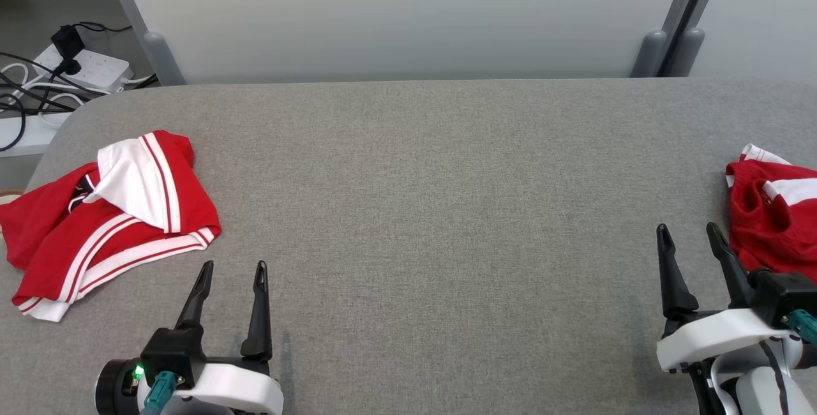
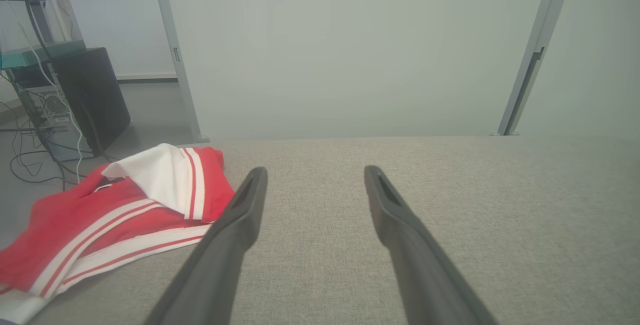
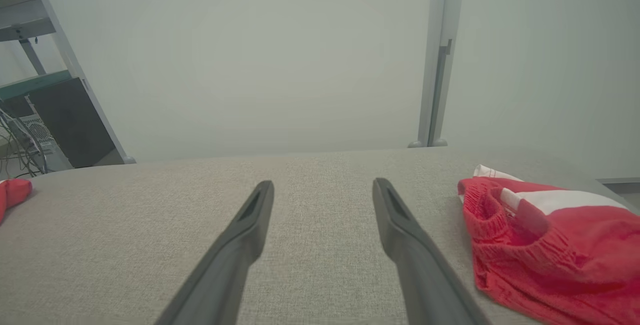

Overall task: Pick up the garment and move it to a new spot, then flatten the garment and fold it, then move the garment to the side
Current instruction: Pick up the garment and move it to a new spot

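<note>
Hugging opposite table point(image 1: 415, 166) edges: left garment point(image 1: 108, 223), right garment point(image 1: 769, 217)

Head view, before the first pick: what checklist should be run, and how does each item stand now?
1. Left gripper open, holding nothing: ok.
2. Right gripper open, holding nothing: ok.
3. Crumpled red garment with white band close beside the right gripper, apart from it: ok.
4. Red garment with white stripes lying fully on the grey fabric table: cannot tell, it reaches the left edge.
5. Either garment flattened or folded: not ok, both bunched.
</note>
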